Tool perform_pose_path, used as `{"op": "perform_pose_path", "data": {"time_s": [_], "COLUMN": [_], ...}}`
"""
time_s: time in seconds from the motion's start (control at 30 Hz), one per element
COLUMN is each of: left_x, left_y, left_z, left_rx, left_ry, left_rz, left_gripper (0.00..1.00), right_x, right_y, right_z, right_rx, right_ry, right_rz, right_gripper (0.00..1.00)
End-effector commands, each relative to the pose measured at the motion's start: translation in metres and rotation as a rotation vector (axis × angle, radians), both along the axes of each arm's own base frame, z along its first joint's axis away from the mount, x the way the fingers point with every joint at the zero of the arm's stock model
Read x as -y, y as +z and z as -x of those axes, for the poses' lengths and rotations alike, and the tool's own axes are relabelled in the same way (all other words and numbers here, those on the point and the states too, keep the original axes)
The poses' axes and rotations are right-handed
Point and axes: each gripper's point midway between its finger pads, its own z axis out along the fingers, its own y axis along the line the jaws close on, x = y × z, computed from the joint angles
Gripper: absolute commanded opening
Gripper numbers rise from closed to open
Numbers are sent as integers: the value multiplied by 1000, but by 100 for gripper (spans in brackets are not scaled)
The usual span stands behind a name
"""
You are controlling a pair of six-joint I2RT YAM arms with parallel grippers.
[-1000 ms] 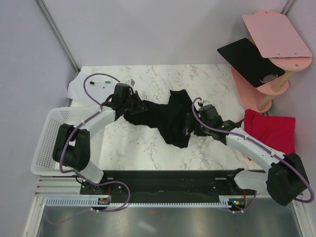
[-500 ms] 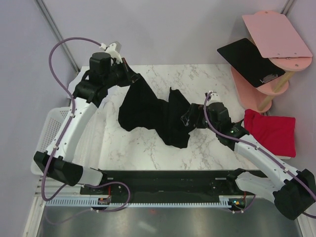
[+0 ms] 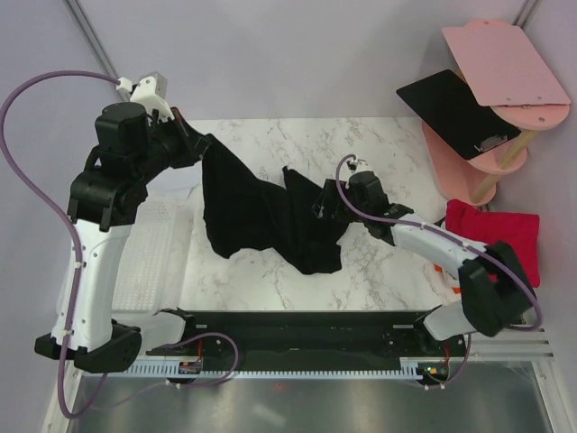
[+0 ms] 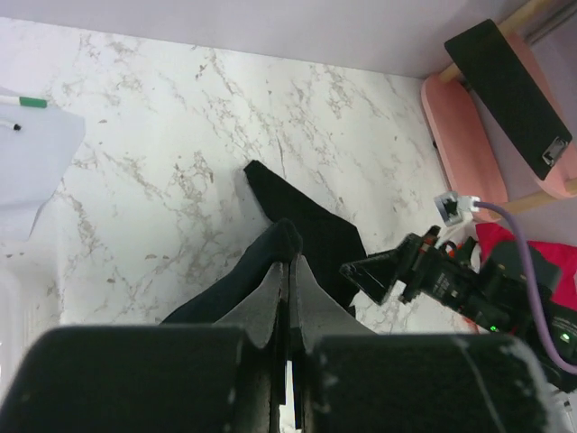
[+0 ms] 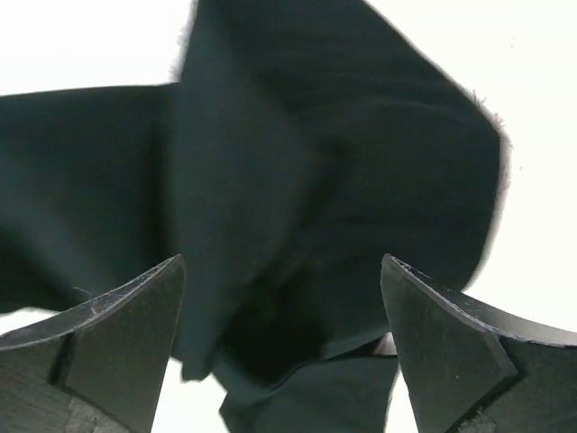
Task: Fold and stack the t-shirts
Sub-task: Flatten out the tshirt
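Since a second ago my left arm has swung up and back toward the far left corner, lifting one edge of the black t-shirt (image 3: 270, 216) off the marble table (image 3: 388, 149). My left gripper (image 4: 288, 263) is pressed together, pinching a fold of that shirt. The cloth drapes from it down to the tabletop, where the rest lies bunched mid-table. My right gripper (image 5: 281, 266) has slid left and sits with jaws spread wide over the shirt's right end, gripping nothing. A crimson t-shirt (image 3: 494, 236) lies off to the right, well apart.
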Motion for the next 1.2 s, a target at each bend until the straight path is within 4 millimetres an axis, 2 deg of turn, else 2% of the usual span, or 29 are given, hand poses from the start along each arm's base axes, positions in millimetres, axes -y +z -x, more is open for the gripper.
{"op": "perform_pose_path", "data": {"time_s": [0.0,0.03,0.1,0.13,0.17,0.23,0.33,0.4,0.57,0.63,0.7,0.77,0.8,0.9,1.0,1.1,1.13,1.17], "left_x": [-16,-17,-18,-19,-19,-20,-21,-21,-22,-23,-22,-22,-22,-23,-24,-25,-25,-26], "left_y": [-2,-2,-6,-8,-9,-15,-21,-24,-32,-37,-42,-44,-45,-47,-47,-47,-48,-48], "left_z": [9,10,10,10,10,9,9,9,9,8,8,7,8,8,8,8,8,8], "left_rx": [-5,-4,-11,-15,-19,-34,-46,-53,-69,-79,-87,-89,-90,-91,-90,-90,-92,-91], "left_ry": [34,35,39,40,40,43,47,45,42,46,47,47,47,52,53,56,56,57], "left_rz": [-61,-59,-61,-65,-64,-72,-76,-77,-89,-92,-93,-92,-93,-92,-93,-94,-95,-96], "left_gripper": [2,2,2,2,2,2,2,2,2,2,2,2,2,2,2,2,2,2], "right_x": [-17,-19,-25,-30,-37,-47,-63,-65,-71,-77,-84,-93,-96,-108,-117,-120,-120,-119], "right_y": [-13,-28,-28,-37,-33,-39,-28,-25,-1,-1,-9,-25,-39,-50,-64,-69,-68,-68], "right_z": [-34,-37,-48,-49,-54,-58,-67,-70,-70,-73,-73,-74,-73,-70,-67,-66,-66,-66], "right_rx": [18,-9,7,-9,9,3,36,44,113,107,84,46,14,-11,-34,-51,-48,-47], "right_ry": [1,5,2,8,24,44,70,71,81,96,113,132,142,175,198,201,200,198], "right_rz": [13,34,21,16,-19,-37,-57,-42,-2,-15,-16,-1,8,3,17,28,31,34], "right_gripper": [95,94,93,93,92,86,86,86,88,88,87,85,79,71,70,70,66,58]}}
